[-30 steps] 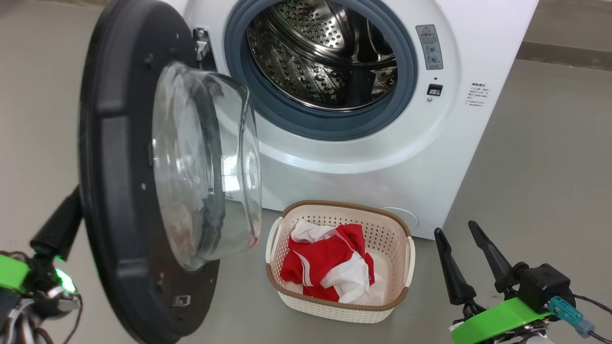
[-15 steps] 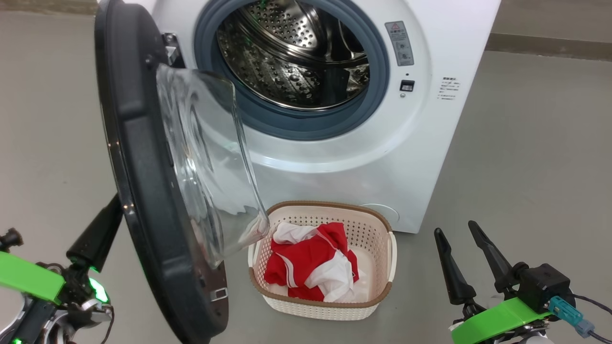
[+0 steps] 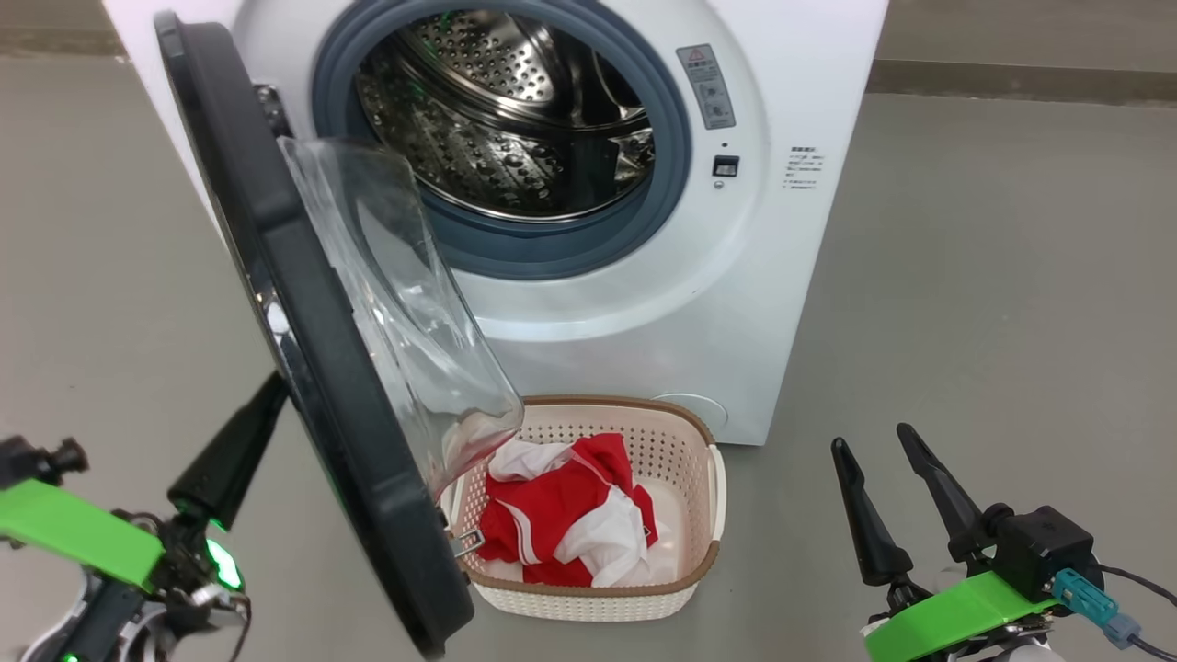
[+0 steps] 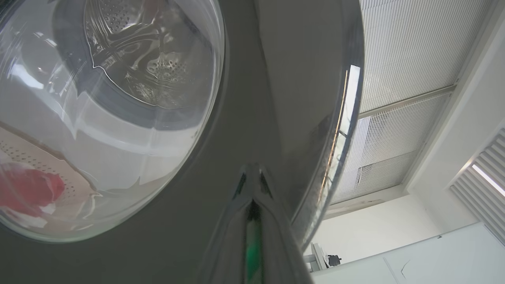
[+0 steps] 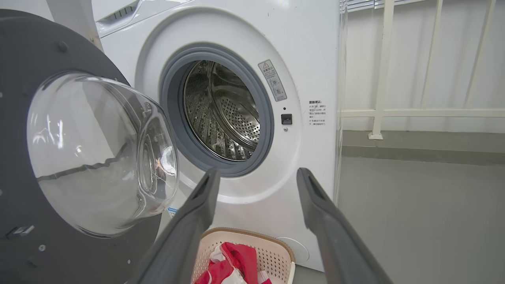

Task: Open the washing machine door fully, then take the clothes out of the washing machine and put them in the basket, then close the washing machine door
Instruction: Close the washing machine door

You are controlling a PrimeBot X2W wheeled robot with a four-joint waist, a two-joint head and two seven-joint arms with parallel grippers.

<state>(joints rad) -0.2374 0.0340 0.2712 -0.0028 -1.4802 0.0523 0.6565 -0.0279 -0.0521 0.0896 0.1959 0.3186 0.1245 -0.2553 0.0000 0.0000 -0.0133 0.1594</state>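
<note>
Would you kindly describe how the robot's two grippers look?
Each has two long, tapering dark fingers on a black body with a bright green bracket. The right gripper carries a teal connector and dark cable; the left gripper shows a green light and thin wires.

White washing machine [image 3: 634,313], black-rimmed clear-glass door [image 3: 322,368], perforated steel drum [image 3: 497,119], cream perforated basket [image 3: 588,602] with brown rim, red-and-white clothes [image 3: 552,515], grey floor [image 3: 965,322]

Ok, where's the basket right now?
In the head view the basket sits on the floor at lower centre, in front of the machine, its left end behind the open door.
</note>
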